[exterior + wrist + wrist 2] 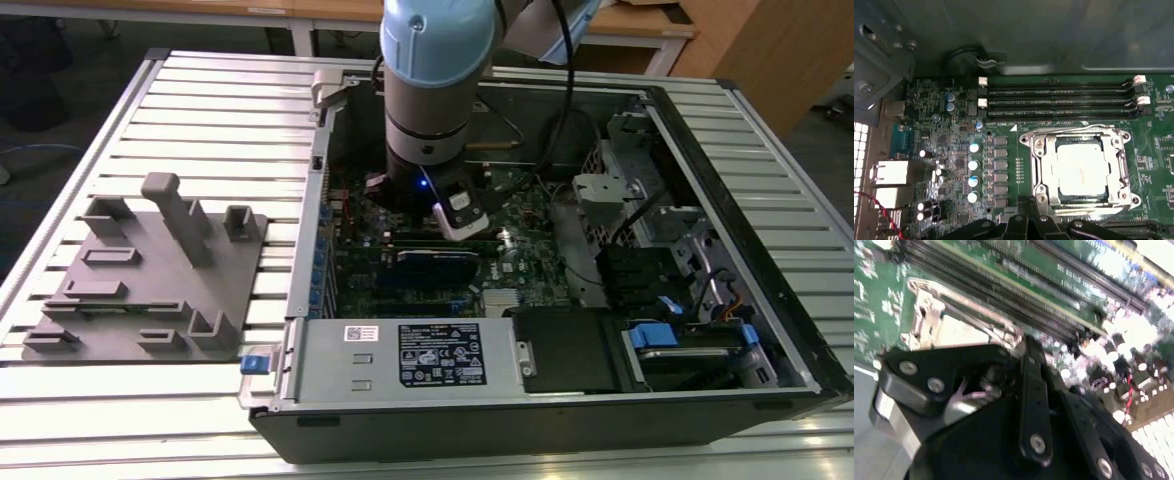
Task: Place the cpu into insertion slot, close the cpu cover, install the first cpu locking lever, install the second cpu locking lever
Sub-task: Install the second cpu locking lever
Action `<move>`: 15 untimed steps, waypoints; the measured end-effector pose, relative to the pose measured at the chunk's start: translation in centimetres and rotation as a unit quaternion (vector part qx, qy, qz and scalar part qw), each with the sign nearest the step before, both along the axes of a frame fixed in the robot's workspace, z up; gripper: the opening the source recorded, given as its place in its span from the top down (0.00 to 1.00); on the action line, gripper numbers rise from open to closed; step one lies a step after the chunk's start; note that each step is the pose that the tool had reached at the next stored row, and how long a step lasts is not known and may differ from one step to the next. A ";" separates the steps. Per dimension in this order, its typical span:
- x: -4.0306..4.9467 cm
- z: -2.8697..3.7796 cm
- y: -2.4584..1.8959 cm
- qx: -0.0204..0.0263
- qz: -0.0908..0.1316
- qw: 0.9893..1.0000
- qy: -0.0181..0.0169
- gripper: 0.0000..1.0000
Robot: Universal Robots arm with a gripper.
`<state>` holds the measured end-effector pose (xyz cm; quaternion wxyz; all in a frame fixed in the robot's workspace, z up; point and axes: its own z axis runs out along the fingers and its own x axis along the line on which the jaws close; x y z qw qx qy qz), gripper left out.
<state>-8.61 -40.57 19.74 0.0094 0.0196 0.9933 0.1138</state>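
in the exterior view, at its left, a grey fixture block [147, 275] with upright pegs sits on the slatted table [214, 100]. to its right lies the open computer case [561, 270], and the arm [434, 80] reaches straight down into it over the green board [514, 265]. the gripper [461, 222] hangs just above the board near the case's middle — whether its fingers are spread or pressed together cannot be told.

in the first wrist view, the memory slots [1059, 100] run across the board, with a row of capacitors [974, 172] off to one side. the cpu [1080, 169] lies flat in the slot [1054, 150], its pale metal top showing through the window of the cover [1080, 132], which is folded down around it. black gripper parts [1026, 227] sit close beside the cover's edge.

in the second wrist view the gripper's black links [1034, 405] stand close in front of the cover [929, 320] — contact cannot be made out.
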 end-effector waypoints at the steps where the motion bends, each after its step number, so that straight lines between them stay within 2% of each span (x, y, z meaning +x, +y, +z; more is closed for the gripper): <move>1: -0.01 -0.04 -0.02 0.001 0.000 1.000 0.000 0.90; 6: 0.00 0.15 -0.02 0.002 0.000 1.000 0.000 0.90; 12: 0.03 1.88 -0.02 0.002 0.000 1.000 0.000 0.90; 15: 0.04 3.07 -0.02 0.002 0.000 1.000 0.000 0.90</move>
